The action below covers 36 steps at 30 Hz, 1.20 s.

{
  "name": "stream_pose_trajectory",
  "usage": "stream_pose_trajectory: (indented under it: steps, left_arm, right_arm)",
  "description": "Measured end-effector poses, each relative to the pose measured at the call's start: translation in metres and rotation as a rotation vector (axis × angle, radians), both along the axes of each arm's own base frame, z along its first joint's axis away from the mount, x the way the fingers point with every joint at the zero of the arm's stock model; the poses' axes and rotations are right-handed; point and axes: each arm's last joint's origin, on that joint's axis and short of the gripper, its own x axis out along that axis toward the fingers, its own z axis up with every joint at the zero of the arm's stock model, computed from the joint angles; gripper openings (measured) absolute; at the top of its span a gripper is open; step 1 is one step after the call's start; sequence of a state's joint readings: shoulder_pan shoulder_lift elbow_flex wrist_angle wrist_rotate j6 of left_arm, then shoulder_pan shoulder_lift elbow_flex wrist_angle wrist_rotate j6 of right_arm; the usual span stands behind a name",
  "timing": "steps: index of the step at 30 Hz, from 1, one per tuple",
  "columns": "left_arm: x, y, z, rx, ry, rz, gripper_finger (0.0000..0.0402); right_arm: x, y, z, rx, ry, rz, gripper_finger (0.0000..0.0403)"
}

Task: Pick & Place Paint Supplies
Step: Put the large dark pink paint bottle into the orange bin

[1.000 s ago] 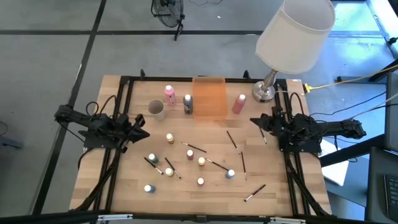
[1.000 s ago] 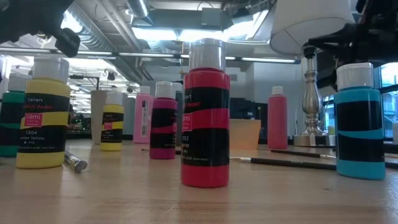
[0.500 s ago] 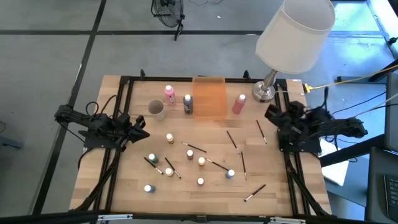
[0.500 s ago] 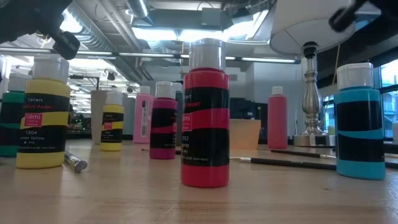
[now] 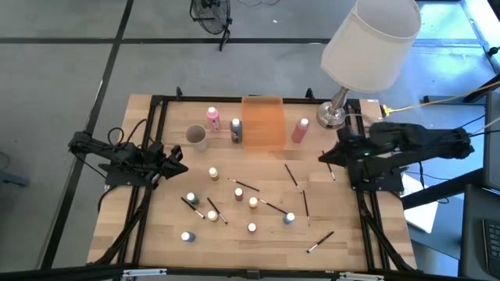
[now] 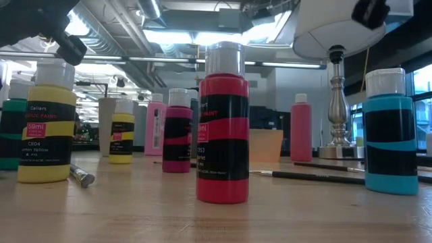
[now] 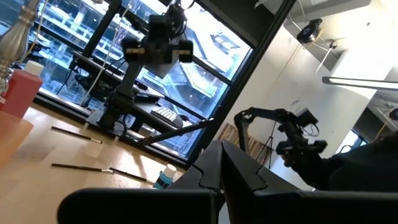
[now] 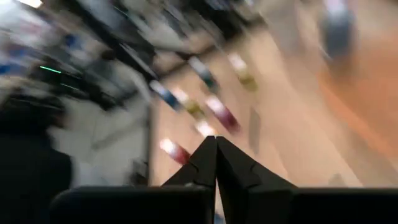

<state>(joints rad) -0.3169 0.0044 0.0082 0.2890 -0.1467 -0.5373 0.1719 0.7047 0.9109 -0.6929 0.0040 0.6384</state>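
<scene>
Right gripper (image 5: 324, 158) pinched shut and empty above the thin dark brush (image 5: 329, 165) — closed fingers could flick it away.

The right gripper (image 5: 324, 158), fingers pressed together, now reaches inward from the tabletop's right edge toward a thin brush (image 5: 329, 166), apparently hovering well above it.

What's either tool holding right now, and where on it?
Nothing. The left tool and the right tool are both shut with nothing between their fingers; the brushes and paint bottles lie untouched on the table.
</scene>
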Motion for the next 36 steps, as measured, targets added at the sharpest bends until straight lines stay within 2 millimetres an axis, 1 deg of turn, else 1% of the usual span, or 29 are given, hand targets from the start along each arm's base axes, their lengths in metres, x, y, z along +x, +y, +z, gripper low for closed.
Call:
stream_pose_trajectory:
  steps: [3,7,10,14,19,22,26,28,31,36]
  left_arm:
    - [0.000,0.000,0.000,0.000,0.000,0.000,0.0002]
    - [0.000,0.000,0.000,0.006,-0.001,0.002,0.0002]
    - [0.000,0.000,0.000,0.007,-0.001,0.002,0.0002]
    - [0.000,0.000,0.000,0.003,0.000,0.013,0.0002]
    - [0.000,0.001,0.000,-0.009,0.003,0.033,0.0002]
    - [0.000,0.001,0.000,-0.011,0.003,0.033,0.0002]
    - [0.000,0.001,0.000,-0.053,0.010,0.020,0.0002]
    - [0.000,0.001,0.000,-0.079,0.014,0.013,0.0002]
    - [0.000,0.001,0.000,-0.109,0.018,0.010,0.0002]
    - [0.000,0.001,-0.001,-0.216,0.044,-0.025,0.0007]
  right_arm:
    - [0.018,0.003,-0.009,0.005,0.149,-0.004,0.0017]
    - [0.040,0.008,-0.023,0.002,0.240,0.015,0.0041]
    - [0.052,0.010,-0.030,-0.023,0.273,0.021,0.0072]
    - [0.063,0.009,-0.037,-0.098,0.292,-0.026,0.0128]
    - [0.070,0.006,-0.046,-0.193,0.340,-0.130,0.0203]
    - [0.069,0.005,-0.054,-0.215,0.433,-0.190,0.0244]
    - [0.063,0.000,-0.066,-0.256,0.576,-0.354,0.0290]
    - [0.063,-0.002,-0.071,-0.274,0.609,-0.441,0.0307]
    - [0.066,-0.006,-0.078,-0.245,0.630,-0.526,0.0326]
    - [0.073,-0.013,-0.086,-0.220,0.662,-0.588,0.0340]
